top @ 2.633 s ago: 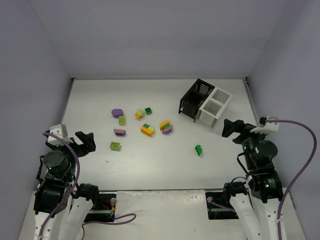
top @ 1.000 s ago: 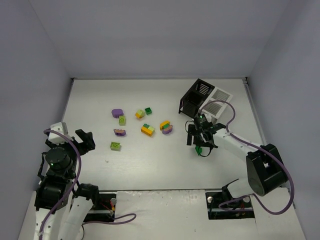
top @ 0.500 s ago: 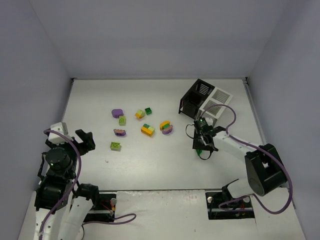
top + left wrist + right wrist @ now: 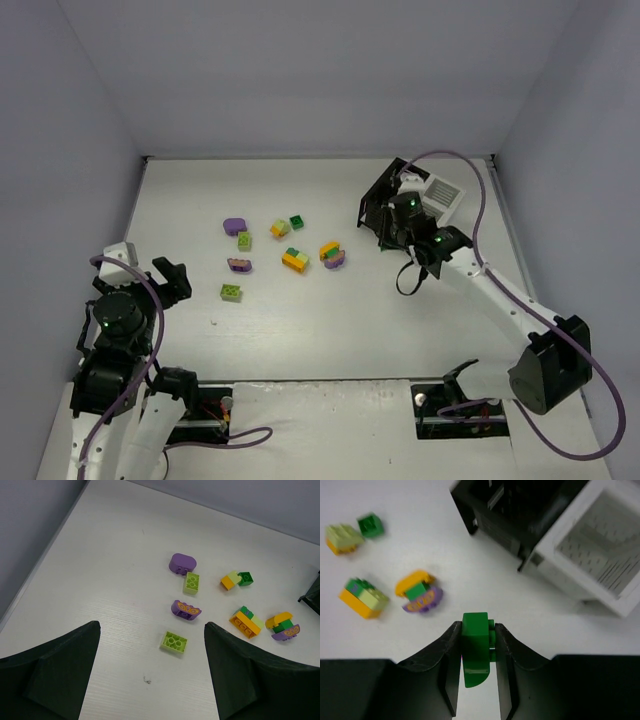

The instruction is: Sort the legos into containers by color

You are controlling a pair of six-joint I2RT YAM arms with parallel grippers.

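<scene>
Our right gripper [image 4: 476, 630] clenched on dark green brick [image 4: 475, 650], lower centre, flat sides pinched for carry toward containers [image 4: 560, 577], upper right. Our left gripper [image 4: 151, 645] spread wide, empty, idle; other legos [image 4: 185, 609] mid-frame, unsorted.

You'll find no readable text, number, label or brand in any view. Only a yellow curly ornament shows on the purple brick [image 4: 186, 609] and on the second purple brick [image 4: 286, 631] at its three o'clock.

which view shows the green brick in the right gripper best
Right wrist: the dark green brick is centred, pinched in the right gripper. Top external hides it under that gripper; left wrist misses it.
</scene>
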